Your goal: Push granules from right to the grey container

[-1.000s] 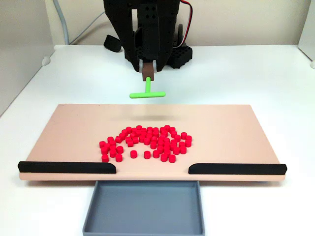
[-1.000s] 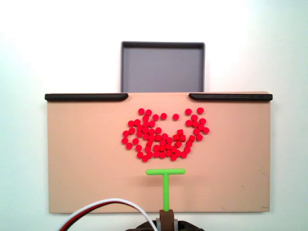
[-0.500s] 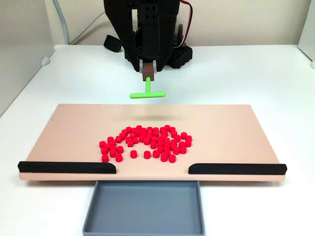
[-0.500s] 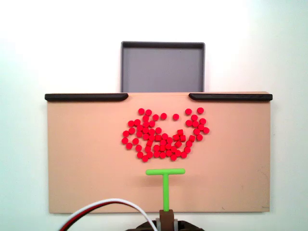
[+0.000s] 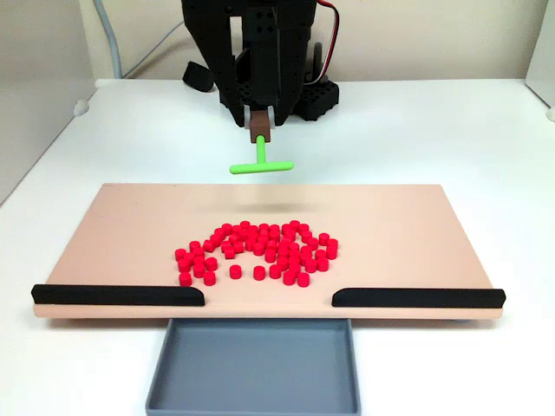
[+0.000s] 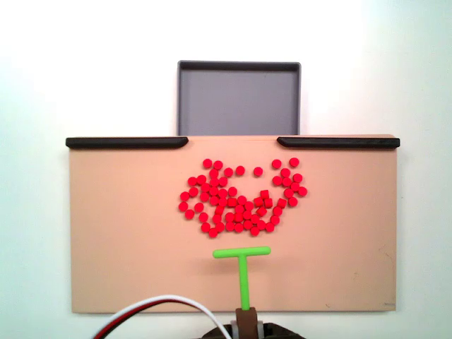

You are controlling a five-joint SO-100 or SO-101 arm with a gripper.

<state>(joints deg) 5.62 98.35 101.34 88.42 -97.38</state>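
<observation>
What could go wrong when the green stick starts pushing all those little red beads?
The green T-shaped pusher stick has a crossbar narrower than the pile of small red cylindrical granules, so outer ones may slip around its ends. Granules pushed off line could stop against the black strips instead of passing through the gap into the shallow grey rectangular container. The pusher hangs above the tan board; if it isn't lowered enough, it may skim over them.
</observation>
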